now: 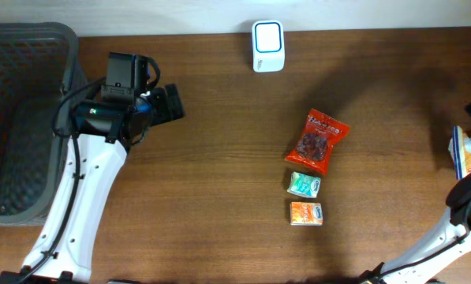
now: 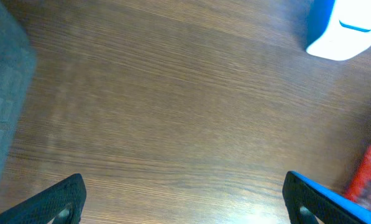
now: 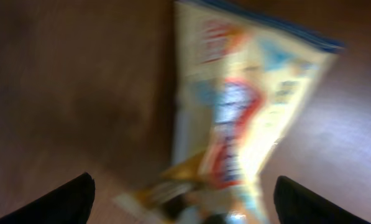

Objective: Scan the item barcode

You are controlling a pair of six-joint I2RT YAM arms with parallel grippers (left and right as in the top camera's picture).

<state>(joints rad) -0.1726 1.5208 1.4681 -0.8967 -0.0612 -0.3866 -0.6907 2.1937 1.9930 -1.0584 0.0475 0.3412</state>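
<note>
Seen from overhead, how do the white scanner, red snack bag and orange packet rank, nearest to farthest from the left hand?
From the left hand:
1. White scanner, top centre of view.
2. Red snack bag, right of centre.
3. Orange packet, below the bag.

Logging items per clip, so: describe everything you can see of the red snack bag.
The red snack bag is a glossy, plastic-looking pouch with pale lettering near its top and a picture of dark red pieces at its middle. It lies flat on the wooden table, slightly tilted, right of centre. Its lower edge meets or nearly meets a small green packet. Nothing else touches it.
</note>
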